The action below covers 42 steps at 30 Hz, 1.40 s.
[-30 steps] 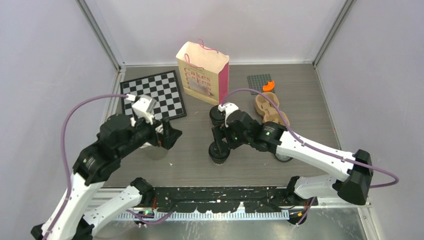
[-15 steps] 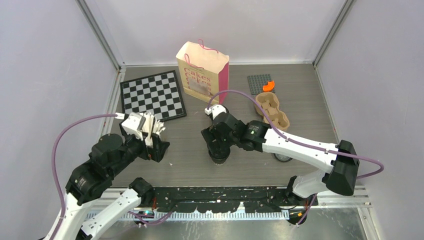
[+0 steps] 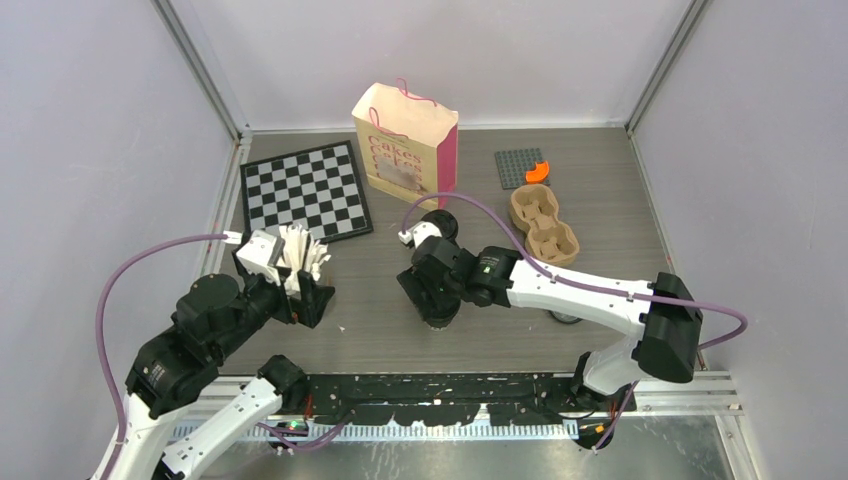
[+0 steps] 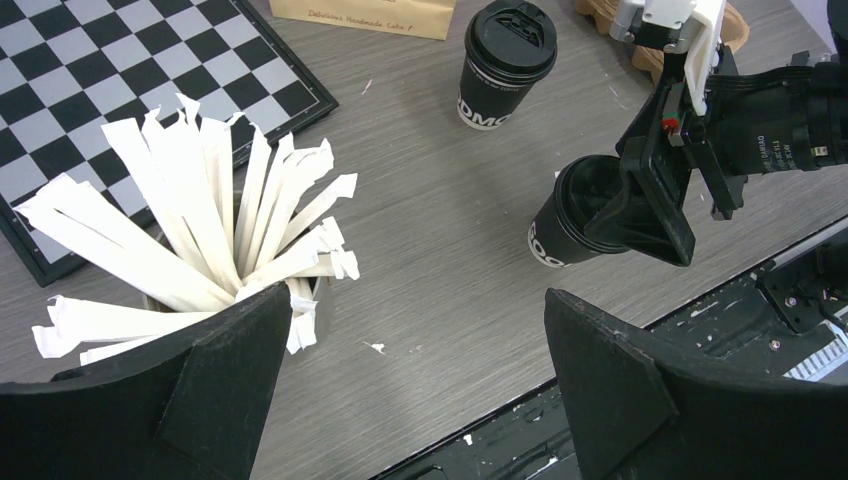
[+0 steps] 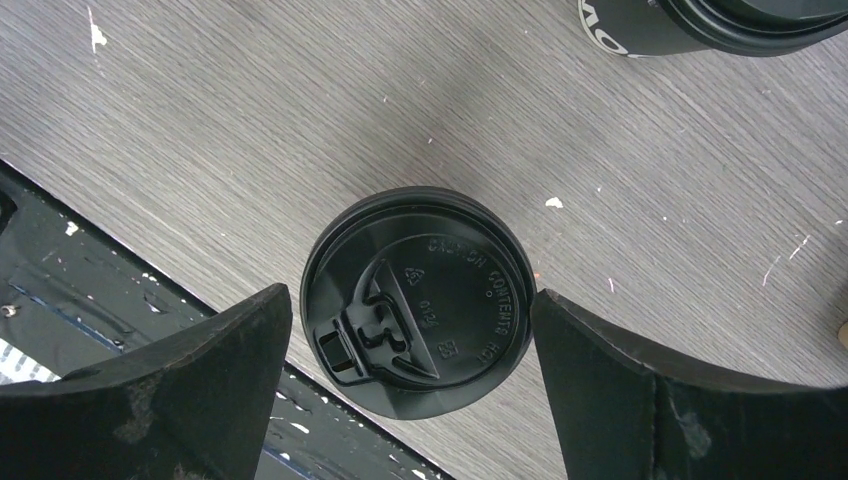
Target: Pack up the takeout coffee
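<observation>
Near cup (image 5: pixel 420 290), far cup (image 4: pixel 507 60): lidded, upright

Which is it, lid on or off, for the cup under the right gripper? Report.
On. The black lid sits flat over the whole rim of the upright near cup; no white inside shows.

Two coffee cups (image 4: pixel 505 62) are counted. One each is counted of: paper bag (image 3: pixel 405 145), chessboard (image 3: pixel 305 190), cardboard cup carrier (image 3: pixel 543 222), cup of white sticks (image 4: pixel 200 230), grey plate (image 3: pixel 515 167), orange piece (image 3: pixel 538 171).
</observation>
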Available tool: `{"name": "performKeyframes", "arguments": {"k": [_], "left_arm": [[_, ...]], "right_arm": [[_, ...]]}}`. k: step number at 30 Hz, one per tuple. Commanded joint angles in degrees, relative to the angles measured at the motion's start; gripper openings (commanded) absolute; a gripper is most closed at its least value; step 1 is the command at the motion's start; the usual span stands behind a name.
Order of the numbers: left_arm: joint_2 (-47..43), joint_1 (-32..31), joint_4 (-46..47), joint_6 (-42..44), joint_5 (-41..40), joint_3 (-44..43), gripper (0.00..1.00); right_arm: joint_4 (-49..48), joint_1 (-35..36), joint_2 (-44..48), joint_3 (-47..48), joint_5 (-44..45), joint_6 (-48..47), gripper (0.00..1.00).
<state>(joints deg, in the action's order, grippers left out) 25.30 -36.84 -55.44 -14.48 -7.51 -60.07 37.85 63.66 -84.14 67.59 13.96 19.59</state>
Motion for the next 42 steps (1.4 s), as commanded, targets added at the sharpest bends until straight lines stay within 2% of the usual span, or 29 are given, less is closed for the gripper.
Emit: {"name": "performKeyframes", "arguments": {"k": [1, 16, 21, 32, 42], "left_arm": [[0.1, 0.0, 0.0, 0.7, -0.1, -0.7, 1.00], [0.6, -0.1, 0.4, 0.4, 0.0, 0.2, 1.00], [0.5, 0.0, 0.5, 0.2, 0.1, 0.2, 1.00], [0.9, 0.0, 1.3, 0.0, 0.8, 0.4, 1.00], [1.0, 0.0, 1.5, -1.2, 1.8, 0.4, 1.00]], "right_arm": [[-1.1, 0.3, -0.6, 0.2, 0.2, -0.8, 0.92], [-0.3, -0.3, -1.5, 0.3, 3.8, -1.2, 0.85], [0.5, -6.0, -1.2, 0.0, 3.5, -1.8, 0.82], [0.6, -27.3, -3.6, 1.8, 0.6, -4.3, 0.83], [1.6, -32.8, -4.7, 5.0, 0.8, -4.7, 0.88]]}}
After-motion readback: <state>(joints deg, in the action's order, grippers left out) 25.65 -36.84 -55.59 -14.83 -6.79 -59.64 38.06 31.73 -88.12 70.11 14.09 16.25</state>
